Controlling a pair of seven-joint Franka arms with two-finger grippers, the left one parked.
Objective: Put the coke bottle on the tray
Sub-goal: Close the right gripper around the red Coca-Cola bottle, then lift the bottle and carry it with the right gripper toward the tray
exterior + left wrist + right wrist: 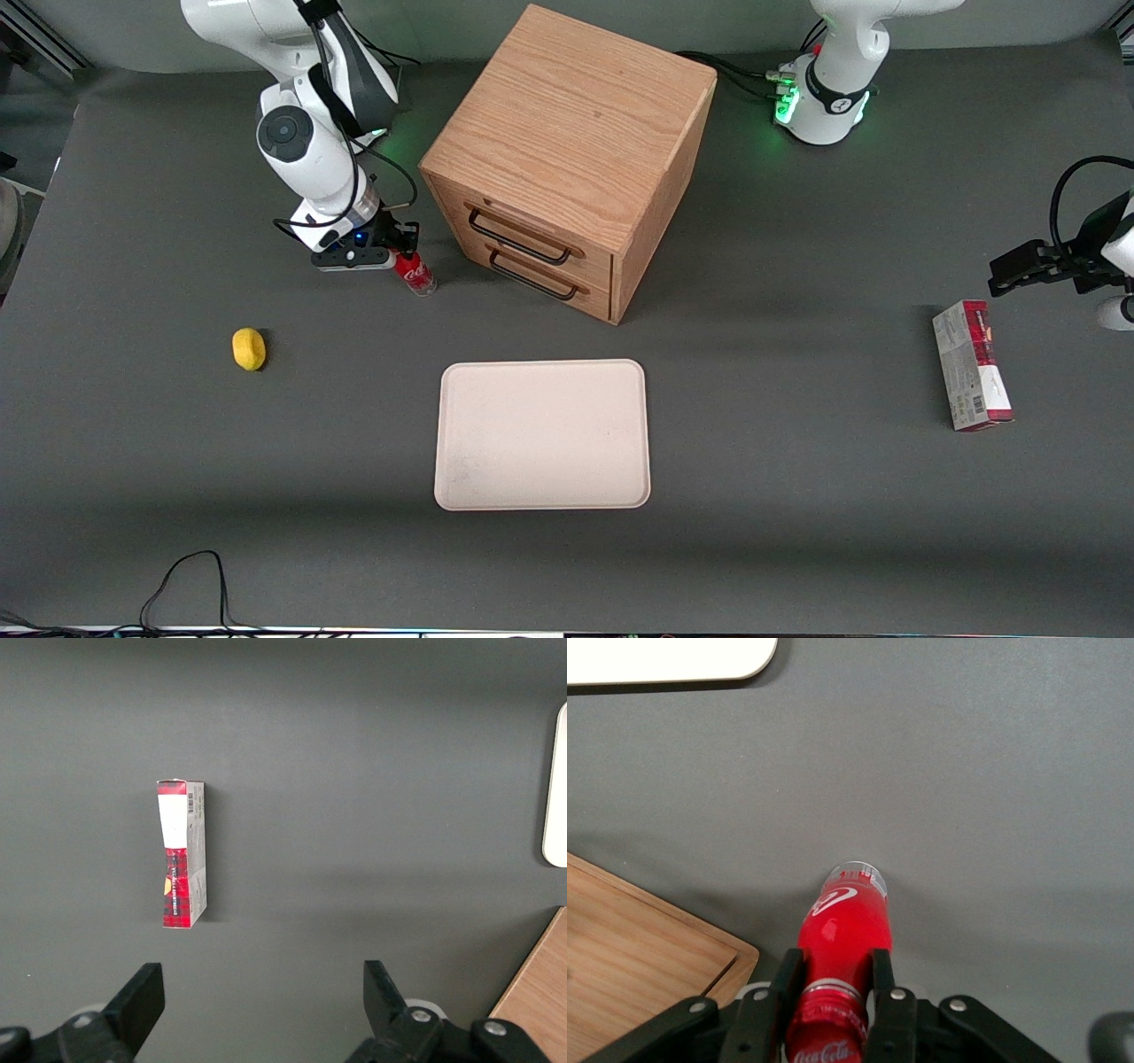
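The coke bottle (415, 273) is small and red with a white script logo and a clear base. It stands on the table beside the wooden cabinet, toward the working arm's end. My right gripper (400, 252) is at its neck. In the right wrist view the gripper (834, 979) is shut on the bottle (845, 921), one finger (784, 988) on each side just under the red cap. The pale pinkish-cream tray (461, 478) lies flat nearer to the front camera than the bottle; one corner of it shows in the right wrist view (735, 660).
A wooden drawer cabinet (567, 151) with two black handles stands beside the bottle; its edge shows in the right wrist view (638, 948). A yellow lemon-like object (249, 348) lies toward the working arm's end. A red-and-grey carton box (972, 365) lies toward the parked arm's end.
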